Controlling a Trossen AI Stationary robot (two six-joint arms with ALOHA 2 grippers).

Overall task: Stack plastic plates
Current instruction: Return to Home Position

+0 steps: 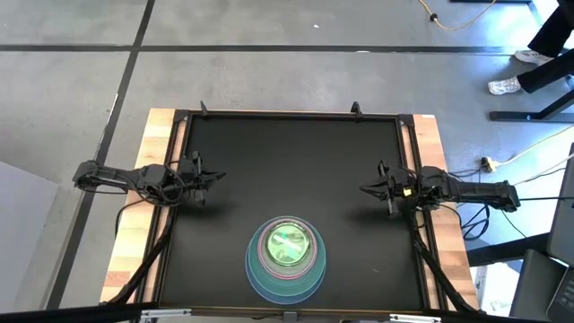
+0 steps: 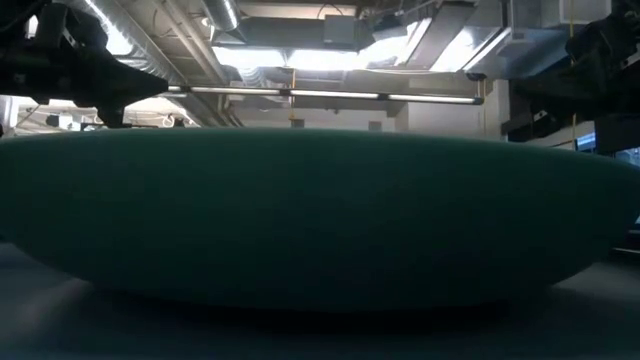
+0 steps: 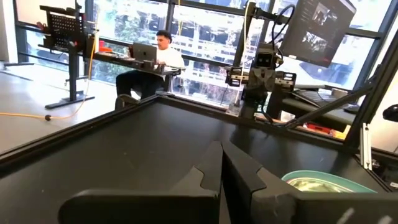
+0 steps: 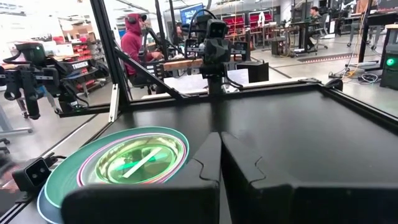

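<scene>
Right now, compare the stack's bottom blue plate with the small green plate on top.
Size: the blue plate is the widest in the stack; the green plate is the smallest showing.
Place: the blue plate lies on the table; the green plate sits uppermost, nested in the others.
View: only the blue plate's rim shows; the green plate shows whole.
Both are round. The left tool and right tool hang shut, apart from the stack.

Left gripper point(image 3: 221, 148) fingers point(image 3: 245, 173) pressed together, no gap, above black table point(image 3: 124, 143). Stacked plastic plates point(image 3: 329, 185) near fingers, teal rim outermost. Right arm point(image 3: 261, 74) at table's far edge. Beyond it, person point(image 3: 163, 53) seated at laptop point(image 3: 144, 53) by windows.
</scene>
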